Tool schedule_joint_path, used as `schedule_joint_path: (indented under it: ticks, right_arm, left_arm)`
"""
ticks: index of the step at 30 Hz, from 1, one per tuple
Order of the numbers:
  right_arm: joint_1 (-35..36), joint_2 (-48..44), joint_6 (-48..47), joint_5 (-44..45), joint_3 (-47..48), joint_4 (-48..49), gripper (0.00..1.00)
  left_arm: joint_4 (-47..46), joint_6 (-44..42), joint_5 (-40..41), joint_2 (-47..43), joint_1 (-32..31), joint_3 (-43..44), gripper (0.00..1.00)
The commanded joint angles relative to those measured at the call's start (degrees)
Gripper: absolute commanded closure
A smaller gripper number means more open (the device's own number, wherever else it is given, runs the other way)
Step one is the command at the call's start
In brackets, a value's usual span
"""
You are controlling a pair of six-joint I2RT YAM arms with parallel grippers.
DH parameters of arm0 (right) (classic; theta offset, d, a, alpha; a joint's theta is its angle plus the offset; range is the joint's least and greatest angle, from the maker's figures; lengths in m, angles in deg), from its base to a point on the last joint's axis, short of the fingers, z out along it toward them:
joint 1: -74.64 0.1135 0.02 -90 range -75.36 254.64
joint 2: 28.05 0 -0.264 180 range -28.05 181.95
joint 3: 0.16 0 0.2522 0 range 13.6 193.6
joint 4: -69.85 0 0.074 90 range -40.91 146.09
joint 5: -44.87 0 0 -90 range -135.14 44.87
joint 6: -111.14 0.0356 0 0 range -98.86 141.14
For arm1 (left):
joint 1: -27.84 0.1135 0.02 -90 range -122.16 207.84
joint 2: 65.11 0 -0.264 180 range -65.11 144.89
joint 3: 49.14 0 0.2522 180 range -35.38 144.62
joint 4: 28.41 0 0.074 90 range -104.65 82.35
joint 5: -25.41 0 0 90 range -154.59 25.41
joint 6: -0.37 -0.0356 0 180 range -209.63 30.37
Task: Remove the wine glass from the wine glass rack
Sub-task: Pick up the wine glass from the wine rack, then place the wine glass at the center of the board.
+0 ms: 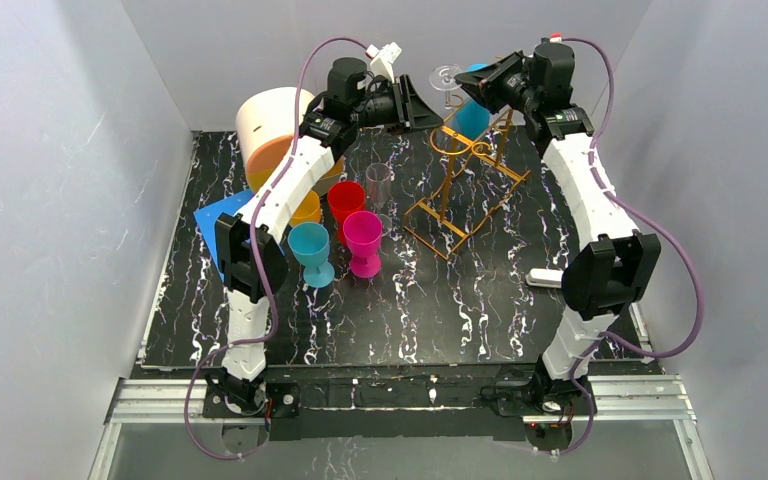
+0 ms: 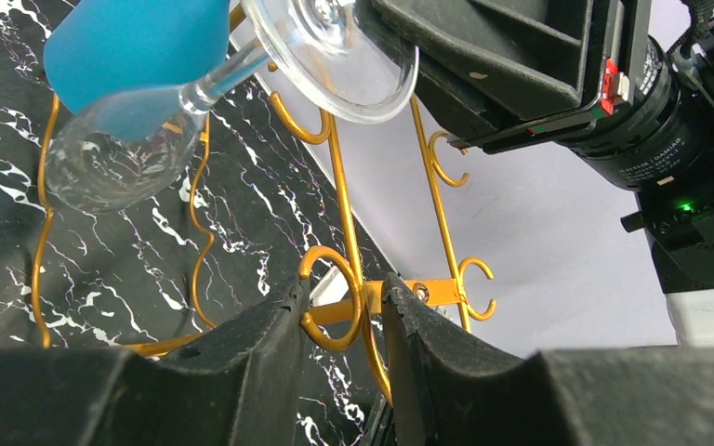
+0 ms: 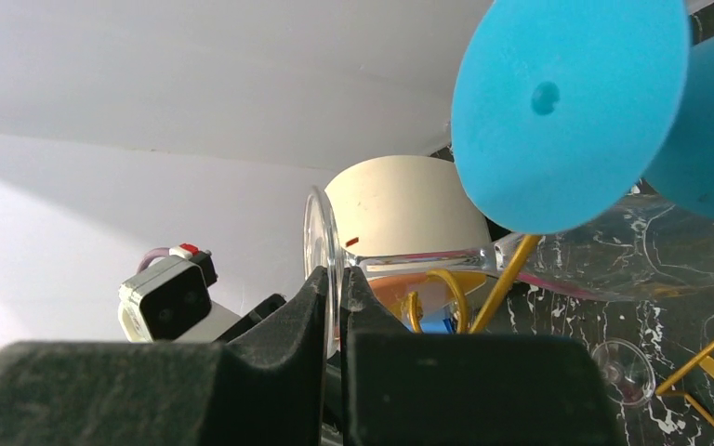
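Observation:
A clear wine glass (image 1: 447, 75) lies tilted at the top of the golden wire wine glass rack (image 1: 447, 190), bowl low and foot raised. My right gripper (image 1: 463, 84) is shut on the thin rim of its foot (image 3: 316, 242), the disc pinched between the fingertips of the right gripper (image 3: 337, 279). In the left wrist view the bowl (image 2: 116, 158) hangs beside a rail (image 2: 339, 186). My left gripper (image 2: 346, 297) is part open around a scroll curl of the rack's top rail, and in the top view the left gripper (image 1: 428, 112) sits at the rack's left top.
A blue wine glass (image 1: 472, 115) hangs upside down on the rack, close behind the clear one. Red (image 1: 346, 200), magenta (image 1: 363, 240), teal (image 1: 310, 250) and orange (image 1: 305, 208) goblets and a clear tumbler (image 1: 378, 185) stand left of the rack. A cream tub (image 1: 272, 125) stands at the back left.

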Motion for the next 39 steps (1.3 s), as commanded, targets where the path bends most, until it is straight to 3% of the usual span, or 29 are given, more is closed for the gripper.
schedule_joint_path:
  ticks: [1, 7, 13, 15, 21, 27, 30, 35, 37, 39]
  right_arm:
    - [0.60, 1.25, 1.00, -2.63, 4.05, 4.37, 0.99]
    - [0.92, 2.88, 1.82, -10.43, 7.01, 7.25, 0.99]
    - [1.01, 1.67, 0.43, -13.91, 6.75, 7.34, 0.99]
    - [0.99, 1.37, 0.21, -15.05, 5.72, 7.49, 0.99]
    - [1.05, 1.75, 0.22, -17.86, 5.21, 8.85, 0.99]
    - [1.95, 4.41, -1.18, -21.90, 10.19, 7.08, 0.99]
    - [2.88, 5.77, -2.29, -25.43, 12.58, 7.27, 0.99]
    - [6.81, 7.20, -6.32, -32.59, 15.61, 7.17, 0.99]
    - [8.50, 6.73, -8.13, -33.30, 16.30, 7.35, 0.99]
    - [9.90, 5.11, -10.82, -33.38, 16.34, 5.19, 0.99]
  left_arm:
    - [-1.20, -0.10, -1.29, -5.13, -0.33, -0.25, 0.68]
    - [-0.44, -0.73, -1.02, -5.22, -0.25, -0.31, 0.65]
    - [0.74, -1.85, 1.96, -7.64, 0.52, -2.53, 0.46]
    - [-0.22, -1.60, 2.77, -9.39, 1.29, -4.31, 0.33]
    - [-5.89, 0.80, 0.91, -14.85, 3.70, -11.47, 0.16]
    - [-6.81, 0.06, 2.72, -21.40, 6.77, -18.34, 0.13]
    - [-6.97, -1.06, 6.87, -26.81, 8.85, -23.23, 0.12]
    - [8.58, -9.64, 29.80, -40.15, 11.82, -29.61, 0.04]
    - [11.74, -11.47, 32.43, -42.59, 11.90, -29.75, 0.03]
    - [12.08, -12.98, 27.47, -44.82, 11.92, -29.62, 0.03]
